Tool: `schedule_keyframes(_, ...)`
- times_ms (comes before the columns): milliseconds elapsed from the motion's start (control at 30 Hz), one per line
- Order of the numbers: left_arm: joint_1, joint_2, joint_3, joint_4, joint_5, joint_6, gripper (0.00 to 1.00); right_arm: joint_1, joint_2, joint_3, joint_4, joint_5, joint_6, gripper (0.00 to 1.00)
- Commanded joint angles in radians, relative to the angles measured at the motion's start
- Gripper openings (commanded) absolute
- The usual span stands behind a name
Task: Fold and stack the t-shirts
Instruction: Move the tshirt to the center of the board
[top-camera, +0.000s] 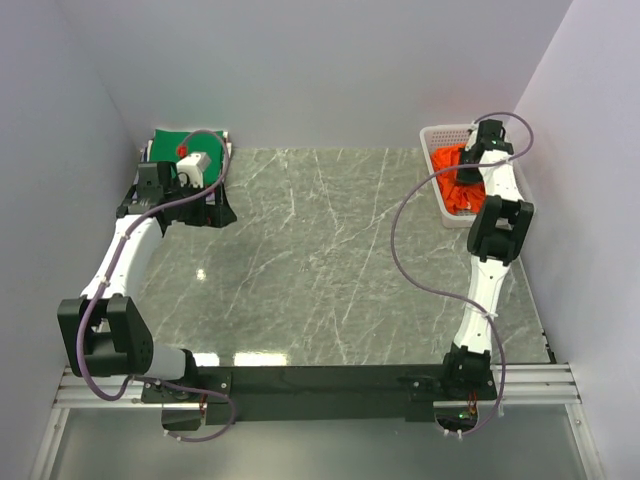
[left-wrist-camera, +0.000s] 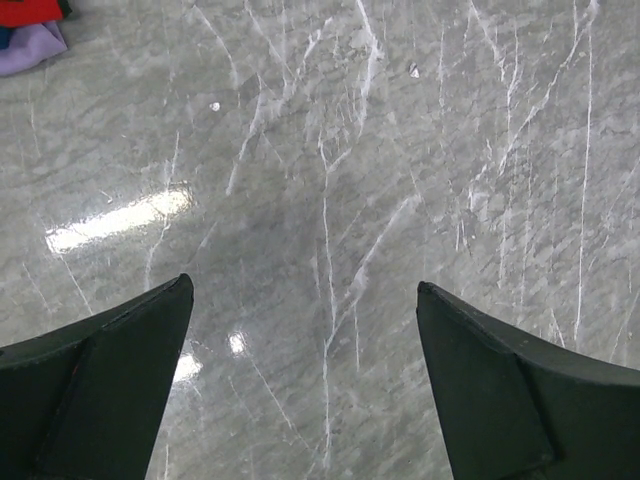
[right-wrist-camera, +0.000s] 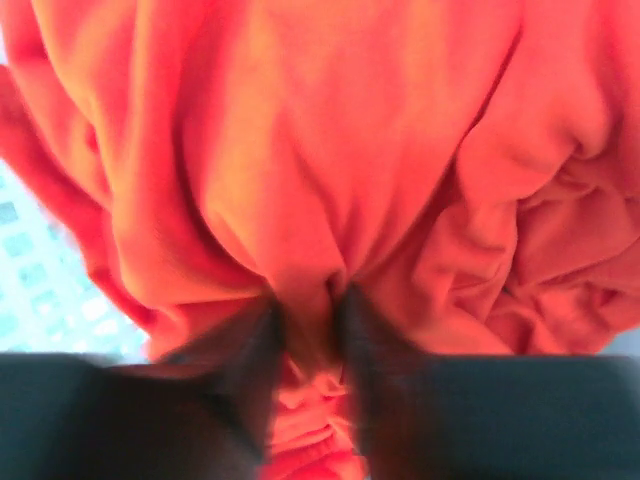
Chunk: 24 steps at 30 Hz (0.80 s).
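A bright orange t-shirt (top-camera: 455, 195) lies crumpled in the white lattice basket (top-camera: 436, 135) at the back right. My right gripper (top-camera: 462, 170) reaches into the basket. In the right wrist view it (right-wrist-camera: 308, 320) is shut on a pinched fold of the orange t-shirt (right-wrist-camera: 300, 150). A folded green t-shirt (top-camera: 170, 142) lies at the back left corner. My left gripper (top-camera: 185, 212) hovers just in front of it, open and empty over bare marble (left-wrist-camera: 305, 290).
The grey marble table (top-camera: 330, 260) lies between the arms. Walls close in the left, back and right sides. In the left wrist view a red cloth edge (left-wrist-camera: 30, 10) and a lavender cloth (left-wrist-camera: 30, 48) show at the top left corner. Basket lattice (right-wrist-camera: 40, 290) shows beside the orange cloth.
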Motion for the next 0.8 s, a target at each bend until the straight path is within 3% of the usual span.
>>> schedule_keyframes(0, 0.000, -0.002, 0.056, 0.018, 0.019, 0.003, 0.99, -0.045, 0.014, 0.073, -0.079, -0.075, 0.000, 0.11)
schedule_keyframes(33, 0.000, -0.002, 0.060, 0.021, 0.019, 0.006, 1.00, -0.047, 0.002, 0.073, -0.083, -0.087, -0.006, 0.02)
schedule_keyframes(67, -0.002, -0.001, 0.066, 0.026, 0.013, 0.004, 0.99, -0.045, -0.042, 0.048, -0.076, -0.093, -0.012, 0.00)
schedule_keyframes(433, 0.000, -0.010, 0.164, 0.020, 0.066, -0.057, 1.00, -0.023, -0.592, -0.249, 0.095, -0.289, 0.069, 0.00)
schedule_keyframes(767, -0.002, -0.074, 0.219, 0.015, 0.071, -0.079, 0.99, 0.049, -0.877, -0.127, 0.049, -0.512, 0.092, 0.00)
